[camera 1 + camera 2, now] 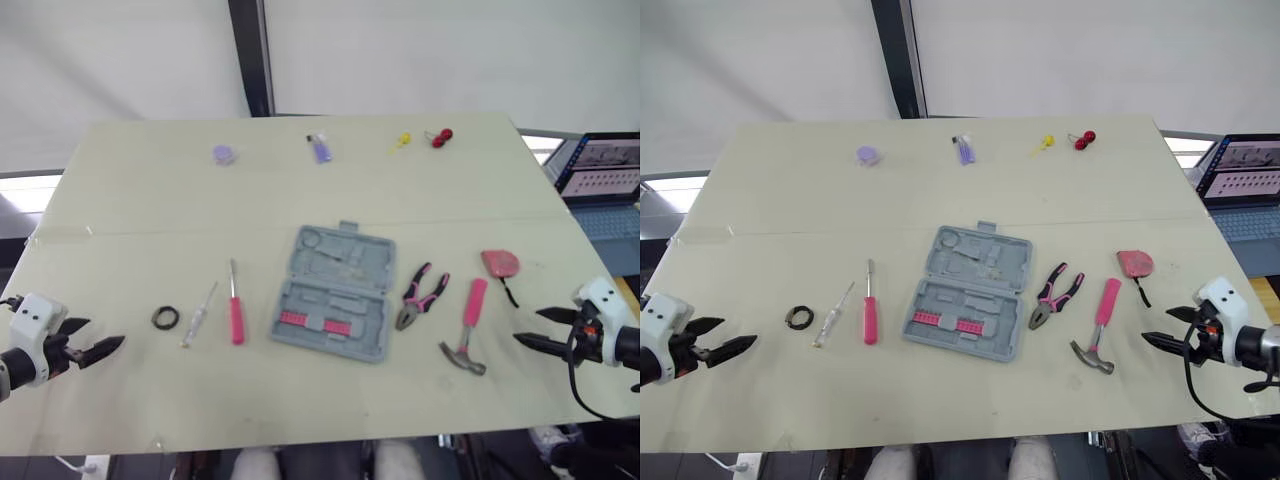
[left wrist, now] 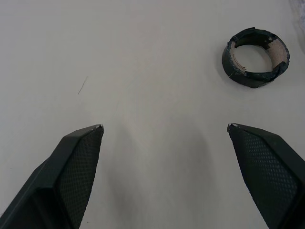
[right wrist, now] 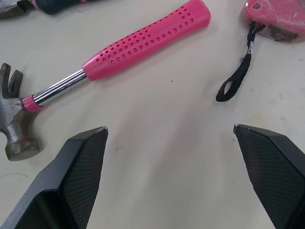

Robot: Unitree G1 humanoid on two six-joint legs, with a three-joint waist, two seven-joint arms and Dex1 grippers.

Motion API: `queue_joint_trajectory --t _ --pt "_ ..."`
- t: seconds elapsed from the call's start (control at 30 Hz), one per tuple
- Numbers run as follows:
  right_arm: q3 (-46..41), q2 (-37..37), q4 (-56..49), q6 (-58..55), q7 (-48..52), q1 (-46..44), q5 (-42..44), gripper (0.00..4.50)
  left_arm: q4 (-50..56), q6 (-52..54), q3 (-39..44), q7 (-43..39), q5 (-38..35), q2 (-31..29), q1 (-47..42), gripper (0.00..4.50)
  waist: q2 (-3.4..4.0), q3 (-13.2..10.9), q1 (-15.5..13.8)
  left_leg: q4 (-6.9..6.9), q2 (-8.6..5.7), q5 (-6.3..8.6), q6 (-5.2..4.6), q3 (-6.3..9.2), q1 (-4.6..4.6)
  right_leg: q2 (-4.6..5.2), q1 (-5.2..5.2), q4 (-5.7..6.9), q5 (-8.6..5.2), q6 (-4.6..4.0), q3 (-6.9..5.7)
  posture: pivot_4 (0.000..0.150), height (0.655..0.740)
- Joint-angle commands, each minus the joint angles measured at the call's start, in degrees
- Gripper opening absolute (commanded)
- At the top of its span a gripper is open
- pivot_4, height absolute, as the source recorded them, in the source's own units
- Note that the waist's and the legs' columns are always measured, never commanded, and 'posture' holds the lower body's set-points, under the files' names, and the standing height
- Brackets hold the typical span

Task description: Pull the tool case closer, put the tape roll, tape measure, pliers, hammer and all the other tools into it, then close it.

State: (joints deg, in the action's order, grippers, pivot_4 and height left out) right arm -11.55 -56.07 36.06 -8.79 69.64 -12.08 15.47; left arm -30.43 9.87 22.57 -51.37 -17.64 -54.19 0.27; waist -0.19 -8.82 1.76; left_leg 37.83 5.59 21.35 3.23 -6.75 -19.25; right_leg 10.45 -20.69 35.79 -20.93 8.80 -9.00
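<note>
Left pincer: left pincer [image 1: 96, 335] released, fingers spread wide, low over the near left of the pale table [image 1: 130, 220]; the small black tape roll [image 1: 165, 318] lies just to its right.
Right pincer: right pincer [image 1: 529, 326] released too, at the near right edge; the pink-handled steel hammer [image 1: 472, 308] and the flat pink tape measure [image 1: 500, 263] lie just left of it.
Case: open grey plastic tool case [image 1: 335, 295] at mid-table, lid on the far side.
Bearing: inward and slightly far of both pincers; the hinge line runs left-right, a little skewed.
Nearer arm: probably the right, though the hammer and the pink-and-black pliers [image 1: 422, 296] lie between.
</note>
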Motion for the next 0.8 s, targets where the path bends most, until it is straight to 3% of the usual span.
queue_joint_trajectory --t 0.03,0.8 --pt "-1.1 -0.3 0.1 0.9 -0.2 -0.1 0.0 4.5 -1.7 -1.5 0.7 0.2 0.7 -0.3 -0.7 4.47 0.0 0.0 0.0 0.0 0.0 0.0 0.0 0.0 0.0 0.0 0.0 0.0 0.0 0.0 0.0 0.15 0.74" --pt "-1.1 -0.5 2.7 3.3 -0.3 -0.6 -1.5 4.5 -6.2 -6.4 -0.1 0.8 3.0 0.1 -1.5 4.47 0.0 0.0 0.0 0.02 0.0 0.0 0.0 0.0 0.0 0.0 0.0 0.03 0.0 0.0 -0.01 0.15 0.74"
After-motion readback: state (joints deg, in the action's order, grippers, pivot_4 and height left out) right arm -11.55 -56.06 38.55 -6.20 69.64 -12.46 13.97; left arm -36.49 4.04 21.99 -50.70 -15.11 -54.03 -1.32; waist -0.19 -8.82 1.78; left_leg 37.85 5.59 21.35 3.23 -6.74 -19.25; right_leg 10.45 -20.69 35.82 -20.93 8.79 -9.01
